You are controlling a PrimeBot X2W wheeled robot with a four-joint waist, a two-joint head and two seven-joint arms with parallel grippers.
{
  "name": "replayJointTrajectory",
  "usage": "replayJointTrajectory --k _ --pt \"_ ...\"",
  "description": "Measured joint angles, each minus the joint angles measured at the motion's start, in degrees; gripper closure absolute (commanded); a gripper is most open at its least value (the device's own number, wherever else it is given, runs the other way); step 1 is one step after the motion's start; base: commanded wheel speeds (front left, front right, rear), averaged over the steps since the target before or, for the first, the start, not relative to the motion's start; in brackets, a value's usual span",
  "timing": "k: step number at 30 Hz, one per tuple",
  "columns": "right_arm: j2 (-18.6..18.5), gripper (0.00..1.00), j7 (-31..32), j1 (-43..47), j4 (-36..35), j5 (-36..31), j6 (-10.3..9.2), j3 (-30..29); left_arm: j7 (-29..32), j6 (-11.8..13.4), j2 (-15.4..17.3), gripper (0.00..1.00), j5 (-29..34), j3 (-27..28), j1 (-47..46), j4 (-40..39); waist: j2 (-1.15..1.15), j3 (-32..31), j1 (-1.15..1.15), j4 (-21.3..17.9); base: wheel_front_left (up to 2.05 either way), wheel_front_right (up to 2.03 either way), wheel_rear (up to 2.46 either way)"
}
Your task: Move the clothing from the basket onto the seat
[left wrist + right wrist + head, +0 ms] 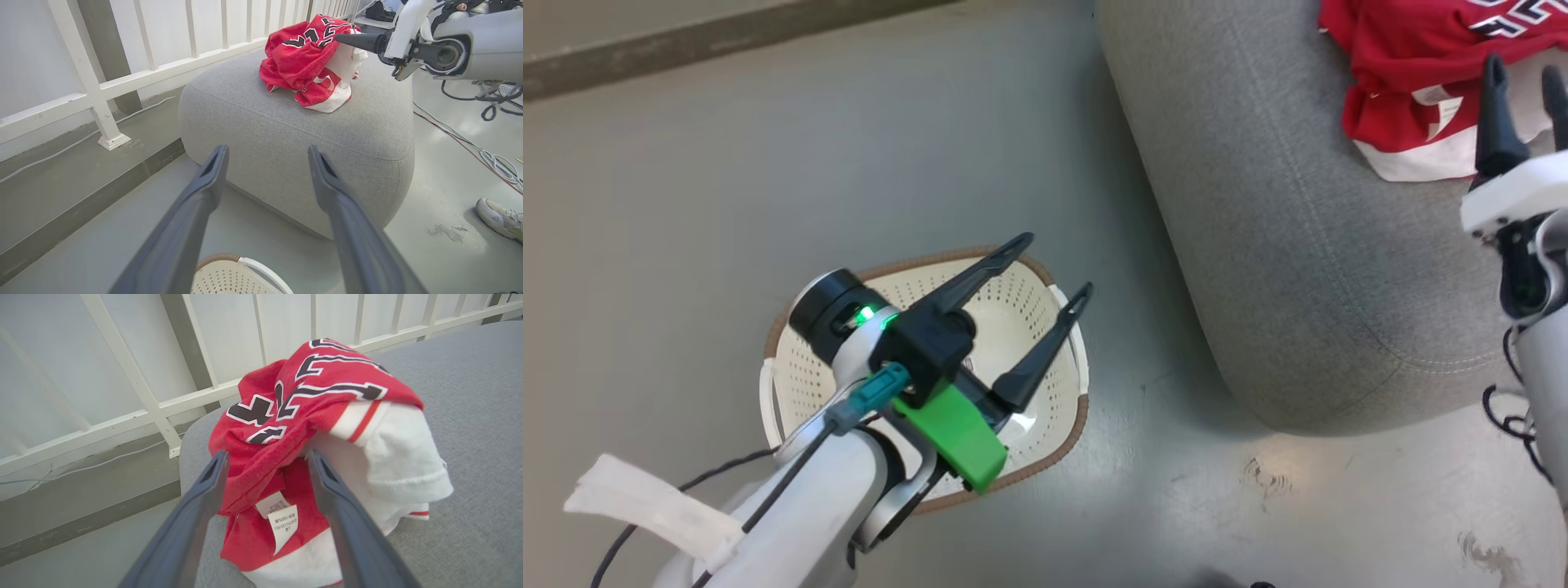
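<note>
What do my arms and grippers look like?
The left gripper and right gripper each have two long dark fingers on pale arms. The left wrist carries a green plastic block, a teal connector, a green lamp and black cable; white tape wraps its forearm.

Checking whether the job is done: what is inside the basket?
Inside the basket, bare perforated wall shows, with no red cloth. The left hand and its arm cover the middle and much of its bottom, so that part is hidden. The clothing lies on the seat.

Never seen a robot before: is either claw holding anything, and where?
Nothing is held. The right gripper stands open close to the clothing on the seat; the left gripper hangs open, empty, over the basket.
</note>
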Motion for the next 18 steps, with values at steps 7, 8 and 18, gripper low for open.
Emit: replayJointTrajectory --k 7,8,18 --pt "1.2 0.0 0.0 4.7 -5.6 -1.5 0.21 0.4 -2.2 2.8 0.0 0.0 -1.9 3.0 2.9 1.2 0.0 -3.3 0.0 -0.1 0.0 0.0 0.0" --pt "1.4 0.0 0.0 5.3 -6.7 -1.7 0.49 0.4 -2.4 3.3 0.0 0.0 -2.2 3.4 3.4 1.5 0.0 -3.8 0.0 0.0 0.0 0.0 0.0" --pt "2.7 0.0 0.0 10.7 -16.2 -5.3 0.51 3.0 -5.9 8.5 -0.1 0.0 -3.2 8.4 7.7 3.1 0.0 -8.1 0.0 2.9 0.0 0.0 0.0"
